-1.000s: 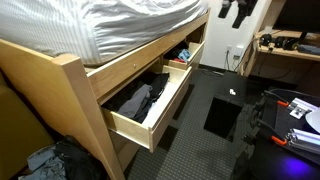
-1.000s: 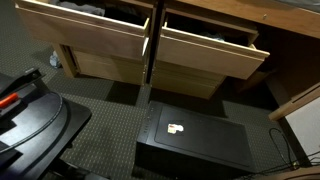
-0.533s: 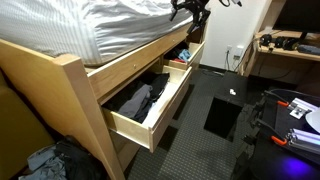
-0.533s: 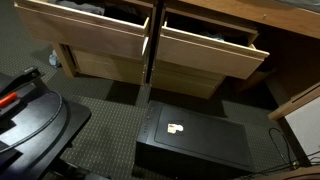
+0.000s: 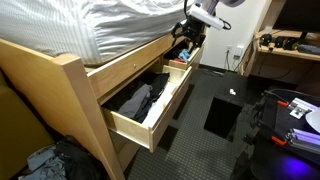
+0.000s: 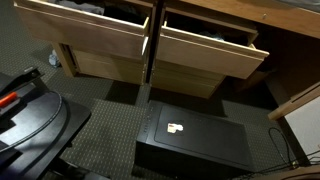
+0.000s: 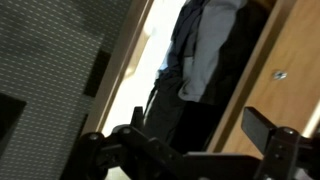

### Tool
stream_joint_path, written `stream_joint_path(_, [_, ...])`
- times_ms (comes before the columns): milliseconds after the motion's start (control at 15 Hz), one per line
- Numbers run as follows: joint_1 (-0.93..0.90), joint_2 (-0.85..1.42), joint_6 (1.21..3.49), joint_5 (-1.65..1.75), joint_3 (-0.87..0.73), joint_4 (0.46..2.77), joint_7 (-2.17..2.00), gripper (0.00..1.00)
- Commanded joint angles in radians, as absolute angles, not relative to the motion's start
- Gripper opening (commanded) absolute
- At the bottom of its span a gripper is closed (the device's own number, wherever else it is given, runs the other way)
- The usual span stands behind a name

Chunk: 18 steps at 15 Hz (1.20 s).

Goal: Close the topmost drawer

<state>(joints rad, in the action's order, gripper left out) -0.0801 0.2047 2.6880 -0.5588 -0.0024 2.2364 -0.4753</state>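
The topmost drawer (image 5: 140,108) is the near light-wood bed drawer, pulled well out, with dark clothing inside. In an exterior view it looks to be the left one (image 6: 85,32). A similar drawer (image 5: 183,60) with colourful items stands open farther along the bed. My gripper (image 5: 189,34) hangs above the near drawer. In the wrist view my gripper (image 7: 198,122) is open and empty, above dark and pale blue cloth (image 7: 205,50) beside a wood panel (image 7: 285,60).
A mattress with striped white bedding (image 5: 110,25) lies on the bed frame (image 5: 75,85). A black box (image 5: 224,112) stands on the dark carpet in front of the drawers and also shows in an exterior view (image 6: 195,135). A desk (image 5: 285,45) stands at the back.
My arm has come down from the top of the view to a place above the near drawer. Both drawers stay open as before.
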Motion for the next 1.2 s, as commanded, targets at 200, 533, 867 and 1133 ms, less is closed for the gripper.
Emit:
stream_joint_path(200, [-0.074,0.443,2.711,-0.390,-0.065,2.132,-0.704,1.00])
stream_joint_path(533, [-0.138,0.553,2.593,-0.291,-0.144,2.019,-0.847,1.00])
stream_joint_path(867, [-0.047,0.685,2.371,-0.230,-0.146,1.980,-0.792,1.00])
stream_joint_path(1133, [-0.058,0.748,2.101,-0.125,-0.221,1.891,-0.874,1.00])
